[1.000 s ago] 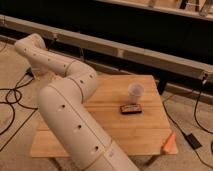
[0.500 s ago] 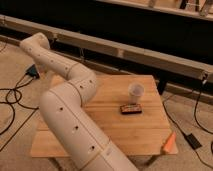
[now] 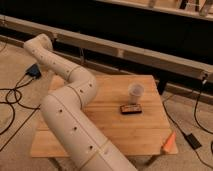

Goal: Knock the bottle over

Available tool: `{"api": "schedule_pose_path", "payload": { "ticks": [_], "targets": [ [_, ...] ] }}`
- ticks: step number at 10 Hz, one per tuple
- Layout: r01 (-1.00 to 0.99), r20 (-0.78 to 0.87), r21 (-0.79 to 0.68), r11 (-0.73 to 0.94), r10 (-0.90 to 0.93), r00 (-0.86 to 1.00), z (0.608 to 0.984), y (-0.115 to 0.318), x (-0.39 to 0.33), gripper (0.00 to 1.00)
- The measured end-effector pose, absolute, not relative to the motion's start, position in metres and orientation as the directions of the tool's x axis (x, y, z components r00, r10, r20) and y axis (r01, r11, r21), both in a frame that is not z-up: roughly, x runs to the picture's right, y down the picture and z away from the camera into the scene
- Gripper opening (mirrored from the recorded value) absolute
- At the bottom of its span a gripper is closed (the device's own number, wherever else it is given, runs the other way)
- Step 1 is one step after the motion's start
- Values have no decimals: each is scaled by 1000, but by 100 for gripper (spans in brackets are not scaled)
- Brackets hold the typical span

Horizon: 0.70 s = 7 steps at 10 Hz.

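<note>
No bottle shows in the camera view; it is hidden or out of view. My white arm (image 3: 75, 100) rises from the bottom edge, bends over the left part of the wooden table (image 3: 110, 135) and reaches back up-left to a rounded end (image 3: 39, 46) beyond the table's far left corner. The gripper itself is not in view past that end. A white cup (image 3: 135, 92) stands upright on the table's far right part. A small dark flat packet (image 3: 131, 109) lies just in front of the cup.
An orange object (image 3: 169, 142) sits at the table's right front corner. Black cables (image 3: 15, 97) and a blue box (image 3: 34, 70) lie on the floor at left. More cables and an adapter (image 3: 192, 141) lie at right. A long dark rail (image 3: 125, 50) runs behind the table.
The arm's far end has shifted slightly to the right. The cup, the packet and the orange object have not moved.
</note>
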<state>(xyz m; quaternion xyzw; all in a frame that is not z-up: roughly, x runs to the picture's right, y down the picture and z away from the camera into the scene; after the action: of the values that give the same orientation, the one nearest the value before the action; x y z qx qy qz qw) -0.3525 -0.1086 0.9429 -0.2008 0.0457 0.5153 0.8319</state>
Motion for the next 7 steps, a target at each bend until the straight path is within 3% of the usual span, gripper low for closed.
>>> {"api": "schedule_pose_path", "payload": {
  "ticks": [7],
  "targets": [
    [-922,-211,-137,363,898,385,962,-147,-325,65]
  ]
}}
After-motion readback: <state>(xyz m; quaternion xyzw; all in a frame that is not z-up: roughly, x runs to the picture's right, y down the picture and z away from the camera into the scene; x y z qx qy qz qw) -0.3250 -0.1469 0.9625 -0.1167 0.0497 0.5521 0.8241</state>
